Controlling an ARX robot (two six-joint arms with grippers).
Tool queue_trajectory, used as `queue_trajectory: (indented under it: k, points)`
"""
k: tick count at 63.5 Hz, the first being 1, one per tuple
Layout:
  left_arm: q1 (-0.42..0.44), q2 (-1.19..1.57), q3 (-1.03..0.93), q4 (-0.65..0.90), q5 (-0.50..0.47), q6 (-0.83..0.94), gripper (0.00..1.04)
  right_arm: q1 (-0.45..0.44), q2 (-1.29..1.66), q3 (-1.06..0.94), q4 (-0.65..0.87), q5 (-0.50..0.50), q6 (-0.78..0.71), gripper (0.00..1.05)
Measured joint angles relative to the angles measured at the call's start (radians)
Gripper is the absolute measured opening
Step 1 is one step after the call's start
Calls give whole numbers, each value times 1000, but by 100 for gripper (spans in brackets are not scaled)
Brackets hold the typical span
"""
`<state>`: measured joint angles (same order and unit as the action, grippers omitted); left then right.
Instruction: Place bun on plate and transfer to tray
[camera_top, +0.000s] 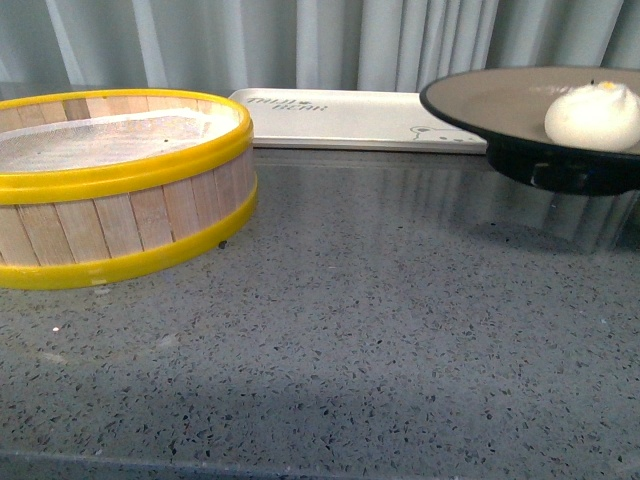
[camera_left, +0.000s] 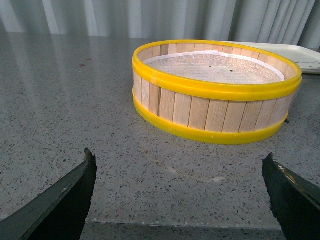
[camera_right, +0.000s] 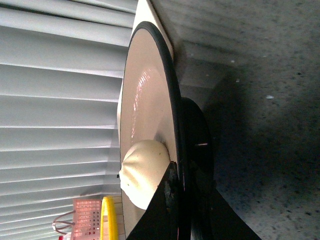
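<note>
The white bun (camera_top: 592, 115) sits on the brown-grey plate (camera_top: 500, 100), which hangs above the counter at the right edge of the front view. In the right wrist view my right gripper (camera_right: 181, 175) is shut on the plate's black rim (camera_right: 172, 90), with the bun (camera_right: 142, 172) beside one finger. The white tray (camera_top: 340, 118) lies flat at the back, partly behind the plate. My left gripper (camera_left: 179, 172) is open above bare counter, short of the steamer basket. Neither arm shows in the front view.
A yellow-rimmed wooden steamer basket (camera_top: 110, 180) stands at the left, lined with white cloth and holding nothing I can see; the same basket (camera_left: 215, 90) fills the left wrist view. Grey speckled counter (camera_top: 350, 330) spreads in front. Pale curtains hang behind.
</note>
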<state>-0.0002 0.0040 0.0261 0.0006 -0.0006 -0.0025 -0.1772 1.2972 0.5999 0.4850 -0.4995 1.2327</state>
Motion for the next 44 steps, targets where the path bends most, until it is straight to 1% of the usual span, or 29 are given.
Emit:
queue_trajectory:
  k: [7,17,24,30,44]
  points:
    - [0,0,0,0,0,0,98,3,-8,24,10,-6,8,2]
    - [0,0,0,0,0,0,98,-9,91,146,30,-5,27,2]
    - [0,0,0,0,0,0,98,-13,203,274,32,2,42,2]
    - [0,0,0,0,0,0,98,-6,311,407,5,7,49,2]
    - [0,0,0,0,0,0,98,46,574,771,-126,2,49,2]
